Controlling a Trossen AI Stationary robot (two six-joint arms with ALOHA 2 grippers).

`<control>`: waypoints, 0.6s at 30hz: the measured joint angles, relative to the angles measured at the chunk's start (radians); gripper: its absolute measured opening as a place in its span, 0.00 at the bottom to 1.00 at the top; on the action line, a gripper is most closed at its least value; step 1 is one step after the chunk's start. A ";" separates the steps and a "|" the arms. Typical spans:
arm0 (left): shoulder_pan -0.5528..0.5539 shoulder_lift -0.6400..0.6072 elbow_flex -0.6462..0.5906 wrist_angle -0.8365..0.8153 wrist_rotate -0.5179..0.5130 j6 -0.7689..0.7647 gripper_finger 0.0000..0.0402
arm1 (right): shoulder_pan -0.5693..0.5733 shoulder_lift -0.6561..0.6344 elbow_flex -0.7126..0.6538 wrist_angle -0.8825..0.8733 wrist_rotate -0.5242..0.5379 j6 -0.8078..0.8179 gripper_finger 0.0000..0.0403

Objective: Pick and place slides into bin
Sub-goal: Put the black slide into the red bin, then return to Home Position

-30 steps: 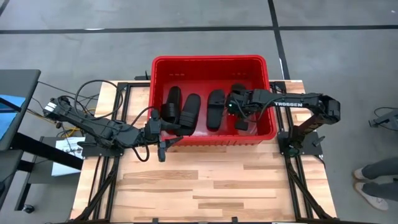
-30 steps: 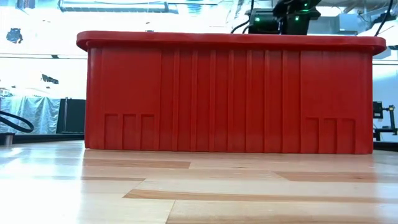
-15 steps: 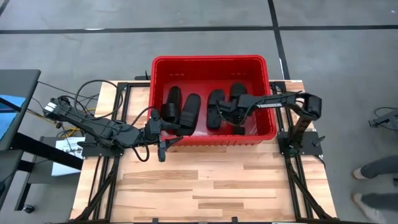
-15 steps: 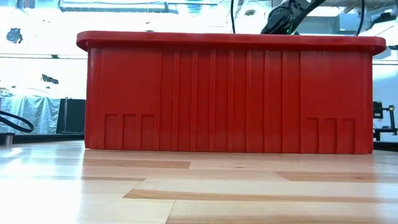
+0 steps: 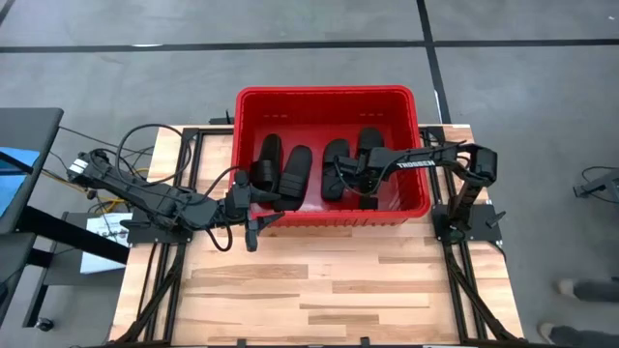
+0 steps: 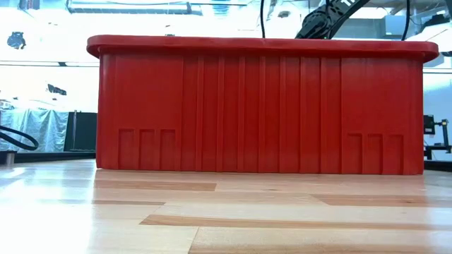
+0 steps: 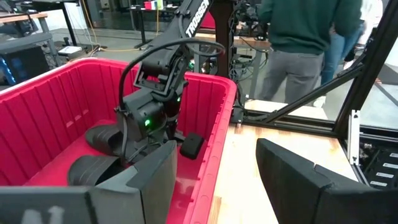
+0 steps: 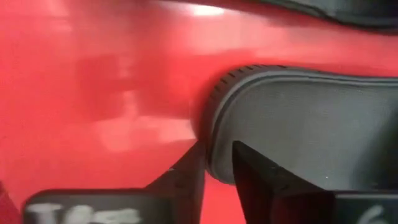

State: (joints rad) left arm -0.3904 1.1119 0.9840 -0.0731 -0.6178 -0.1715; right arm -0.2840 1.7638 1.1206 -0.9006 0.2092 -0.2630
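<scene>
Right gripper (image 8: 217,165) low inside the bin (image 5: 324,95), jaws parted only a crack, the rim of one slide's (image 8: 305,124) sole in the narrow gap between them; whether pinched or just let go, cannot tell. Red bin floor right beneath and beside the jaws. In the high view, same gripper (image 5: 350,176) over the two slides (image 5: 350,164) on its own side of the bin, another pair of slides (image 5: 282,166) farther off toward the other arm. All four inside the bin. Left gripper (image 7: 214,174) at the bin's near wall, jaws spread wide and empty, one finger over the bin's inside, the other over the bench (image 5: 319,280). Beyond the bin, a person (image 7: 308,43) standing.
</scene>
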 joint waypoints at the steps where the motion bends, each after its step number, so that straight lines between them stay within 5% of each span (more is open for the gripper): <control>1: 0.000 0.000 0.000 0.000 0.000 0.000 0.52 | 0.000 -0.002 0.000 0.001 0.000 0.000 0.20; 9: 0.000 0.000 0.000 -0.014 0.000 -0.004 0.52 | 0.000 -0.003 0.000 -0.010 -0.002 0.006 0.40; 18: 0.000 0.000 0.000 -0.028 0.000 -0.014 0.52 | 0.000 -0.024 0.000 -0.019 -0.002 0.017 0.46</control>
State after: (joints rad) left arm -0.3908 1.1121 0.9840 -0.1012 -0.6174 -0.1857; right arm -0.2842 1.7395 1.1206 -0.9198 0.2075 -0.2464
